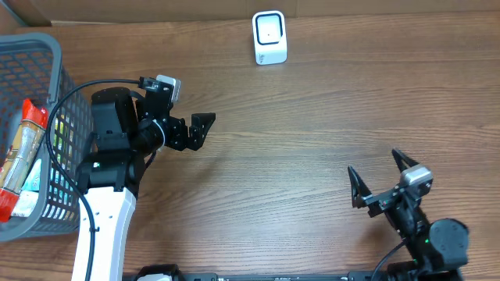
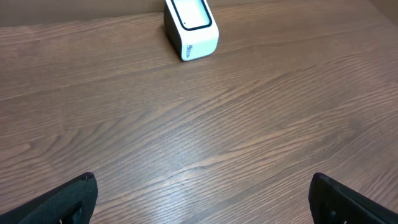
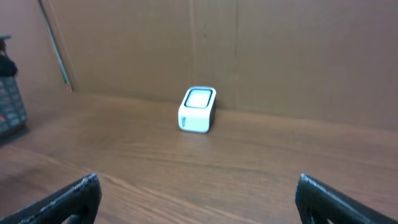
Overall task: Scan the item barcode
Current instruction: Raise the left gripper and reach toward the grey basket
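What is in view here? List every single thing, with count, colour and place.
white box-shaped barcode scanner: one, white, dark-rimmed window, far middle of the table
grey plastic mesh basket: one, grey, left edge of the table
long red-ended packet: one, red and tan, lying in the basket
other packets: count unclear, blue and white showing, in the basket beside the long one
brown wood-grain table: one, brown, under everything
brown board wall: one, brown, behind the scanner
left gripper: one, black, open and empty, right of the basket
right gripper: one, black, open and empty, near right part of the table
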Robot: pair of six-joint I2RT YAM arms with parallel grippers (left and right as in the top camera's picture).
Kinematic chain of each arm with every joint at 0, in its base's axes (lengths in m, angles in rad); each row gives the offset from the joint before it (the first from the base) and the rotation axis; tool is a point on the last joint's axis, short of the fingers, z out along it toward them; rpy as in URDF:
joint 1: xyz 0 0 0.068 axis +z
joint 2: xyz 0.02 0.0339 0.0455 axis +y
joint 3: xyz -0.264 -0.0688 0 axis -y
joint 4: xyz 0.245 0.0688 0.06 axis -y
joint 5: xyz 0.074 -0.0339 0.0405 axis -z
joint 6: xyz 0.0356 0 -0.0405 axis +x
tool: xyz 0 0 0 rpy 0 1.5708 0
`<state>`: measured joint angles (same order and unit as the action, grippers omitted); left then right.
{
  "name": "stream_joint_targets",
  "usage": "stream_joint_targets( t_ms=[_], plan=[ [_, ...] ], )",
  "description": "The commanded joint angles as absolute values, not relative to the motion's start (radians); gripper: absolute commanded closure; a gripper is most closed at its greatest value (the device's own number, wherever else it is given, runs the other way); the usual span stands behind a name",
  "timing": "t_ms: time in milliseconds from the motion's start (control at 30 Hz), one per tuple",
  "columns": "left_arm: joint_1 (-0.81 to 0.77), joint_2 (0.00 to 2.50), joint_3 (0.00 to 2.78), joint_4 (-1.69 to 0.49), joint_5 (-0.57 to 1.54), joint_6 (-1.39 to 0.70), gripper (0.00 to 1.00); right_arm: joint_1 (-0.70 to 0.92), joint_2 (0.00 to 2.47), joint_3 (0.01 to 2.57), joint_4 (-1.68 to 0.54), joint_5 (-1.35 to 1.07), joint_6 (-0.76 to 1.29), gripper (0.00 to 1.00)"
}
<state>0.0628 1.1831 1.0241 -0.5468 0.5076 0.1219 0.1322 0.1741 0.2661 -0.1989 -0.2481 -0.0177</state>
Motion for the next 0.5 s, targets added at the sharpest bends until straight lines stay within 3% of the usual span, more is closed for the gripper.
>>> stream_joint_targets(
  t_ms=[0, 200, 333, 467],
  plan=[
    [0.058, 1.180, 1.069, -0.556, 0.463, 0.108, 0.00, 0.129, 0.338, 0.437, -0.266, -0.257, -0.008, 0.00],
    [0.056, 1.180, 1.135, -0.641, 0.377, 0.107, 0.00, 0.129, 0.648, 0.710, -0.426, -0.295, -0.007, 0.00],
    [0.056, 1.180, 1.196, -0.735, 0.167, -0.052, 0.01, 0.129, 0.896, 0.952, -0.603, -0.314, -0.007, 0.00],
    [0.056, 1.180, 1.240, -0.767, 0.157, -0.052, 0.00, 0.129, 1.022, 1.017, -0.624, -0.327, -0.007, 0.00]
  ],
)
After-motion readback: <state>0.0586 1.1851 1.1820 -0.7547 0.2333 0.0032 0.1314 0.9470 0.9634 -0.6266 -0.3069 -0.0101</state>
